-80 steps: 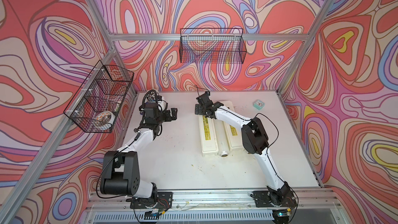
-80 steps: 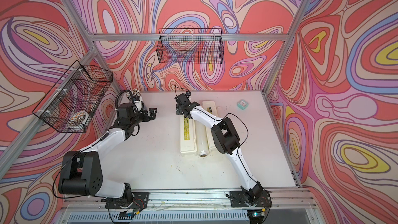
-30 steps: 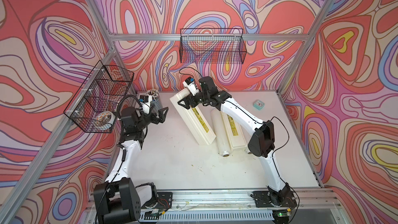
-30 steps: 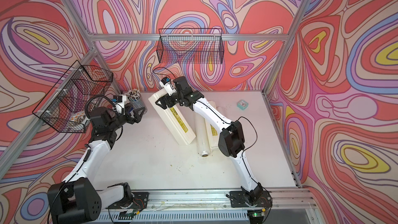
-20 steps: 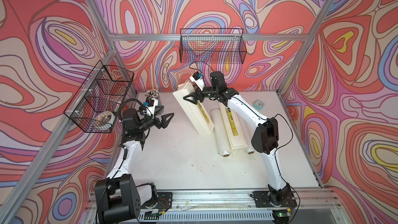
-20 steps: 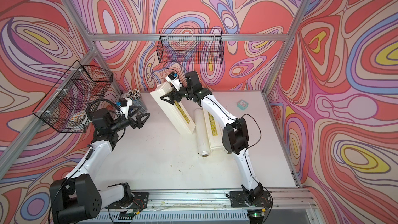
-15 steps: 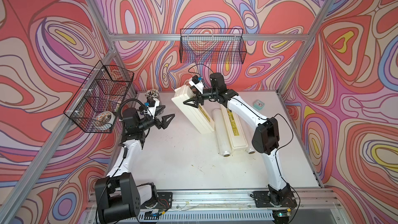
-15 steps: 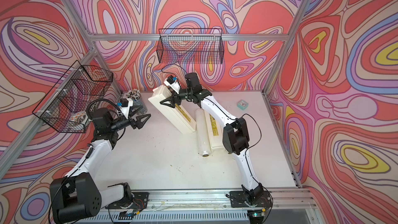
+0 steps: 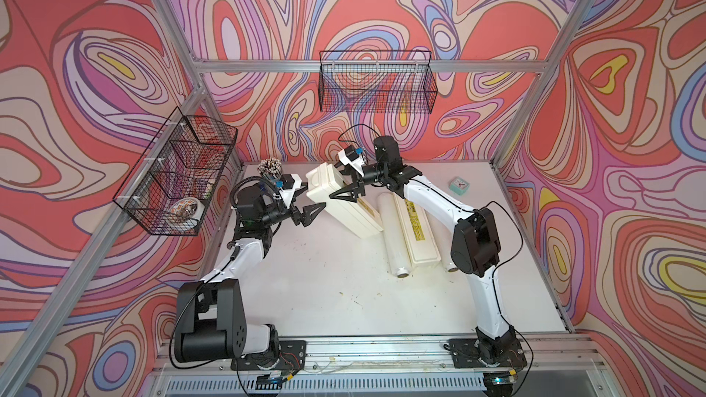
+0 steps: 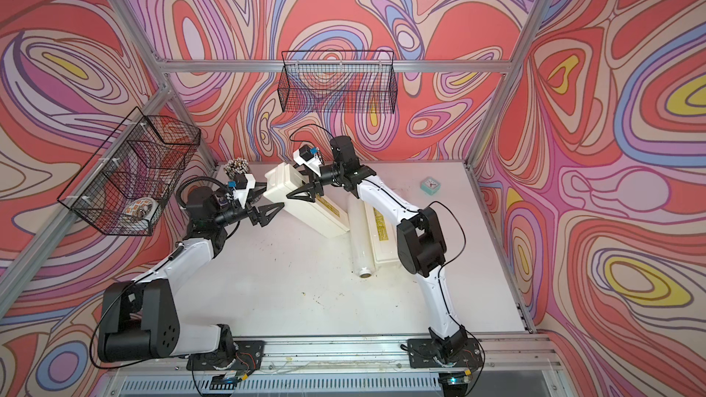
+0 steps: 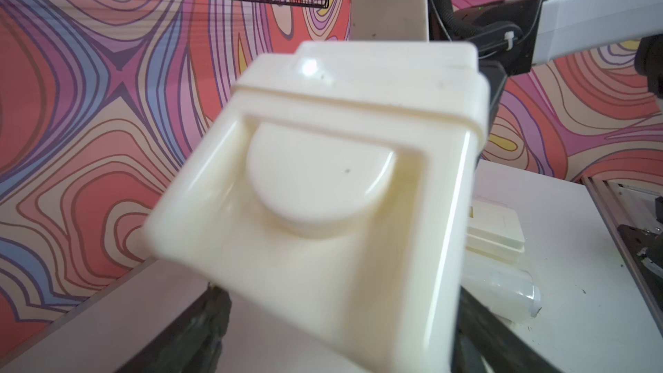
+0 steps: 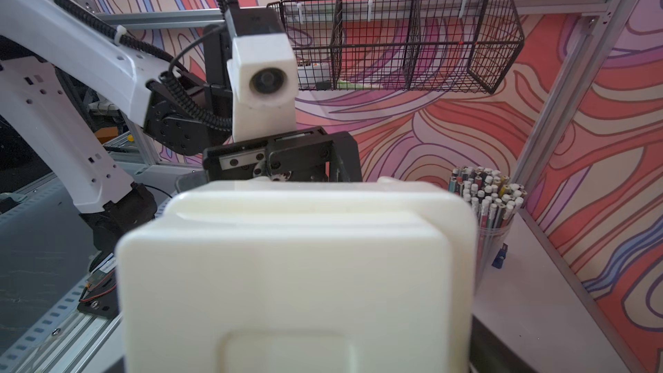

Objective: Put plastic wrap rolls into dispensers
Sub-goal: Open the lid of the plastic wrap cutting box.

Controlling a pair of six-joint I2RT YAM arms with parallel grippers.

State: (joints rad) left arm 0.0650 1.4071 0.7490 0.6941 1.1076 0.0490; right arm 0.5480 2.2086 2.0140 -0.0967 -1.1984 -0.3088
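From where I stand, the right gripper (image 9: 338, 187) has its jaws set wide across one dispenser (image 9: 355, 215), clamped on its sides near the far end. That end is up in the air, while the other end rests on the table (image 9: 305, 292) just beside a roll (image 9: 393, 231). The box's long axis therefore runs on a slant: high end aimed back and toward the left arm, low end toward the front, yellow label facing up. The left gripper (image 9: 314, 197) is spread wide and holds nothing, with the raised end face right at its fingertips; I can't tell if they touch. The box looks to me like a light, hollow, stiff shell, smooth enough to slip and long enough to swing when pinched at one end. A second hold across that end's narrow sides seems wise. The other dispenser (image 9: 418, 231) lies flat beside the roll.
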